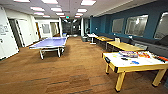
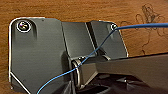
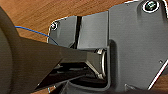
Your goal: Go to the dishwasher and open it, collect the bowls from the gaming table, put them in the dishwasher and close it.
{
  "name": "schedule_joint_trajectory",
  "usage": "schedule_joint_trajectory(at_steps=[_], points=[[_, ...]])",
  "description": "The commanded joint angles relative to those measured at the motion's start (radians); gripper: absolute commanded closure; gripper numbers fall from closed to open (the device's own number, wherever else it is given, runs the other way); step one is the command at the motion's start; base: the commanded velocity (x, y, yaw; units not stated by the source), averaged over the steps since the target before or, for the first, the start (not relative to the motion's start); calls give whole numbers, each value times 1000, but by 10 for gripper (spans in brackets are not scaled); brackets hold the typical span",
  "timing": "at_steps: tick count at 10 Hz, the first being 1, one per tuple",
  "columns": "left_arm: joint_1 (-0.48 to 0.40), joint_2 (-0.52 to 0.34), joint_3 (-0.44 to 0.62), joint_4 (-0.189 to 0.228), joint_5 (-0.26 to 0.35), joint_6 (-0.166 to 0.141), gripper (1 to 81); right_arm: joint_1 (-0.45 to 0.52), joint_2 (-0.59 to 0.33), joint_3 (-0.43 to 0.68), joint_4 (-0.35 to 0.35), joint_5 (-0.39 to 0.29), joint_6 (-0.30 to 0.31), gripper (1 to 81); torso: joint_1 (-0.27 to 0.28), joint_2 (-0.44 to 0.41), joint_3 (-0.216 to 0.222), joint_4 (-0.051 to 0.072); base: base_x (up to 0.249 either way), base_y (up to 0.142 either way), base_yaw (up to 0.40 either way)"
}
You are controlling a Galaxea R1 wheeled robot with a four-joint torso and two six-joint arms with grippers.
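A wrist-mounted camera looks down over the robot's own hardware at a brown, wood-toned floor (image 2: 75, 10). A wide dark plate (image 2: 37, 57) belonging to the robot covers much of the scene, with round shiny fittings (image 2: 23, 26) at its corners. A dark jointed bar (image 2: 130, 68) lies beside the plate and meets it at a rounded metal joint (image 2: 76, 72). A thin blue cable (image 2: 105, 41) curves across the plate and the bar, then runs on over the floor. On the floor near the plate's edge lies a loose tangle of thin dark thread (image 2: 147, 18), looping over itself.
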Motion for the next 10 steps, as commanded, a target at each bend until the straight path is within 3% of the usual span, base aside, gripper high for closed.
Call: schedule_joint_trajectory(at_steps=[1,10], points=[[-46,-4,10,8,45,6,10,41,3,14,-9,-38,-1,10,0,0,0,0,190,0,0],[-46,2,10,5,45,6,10,41,3,8,-6,-38,-1,10,0,0,0,0,190,0,0]])
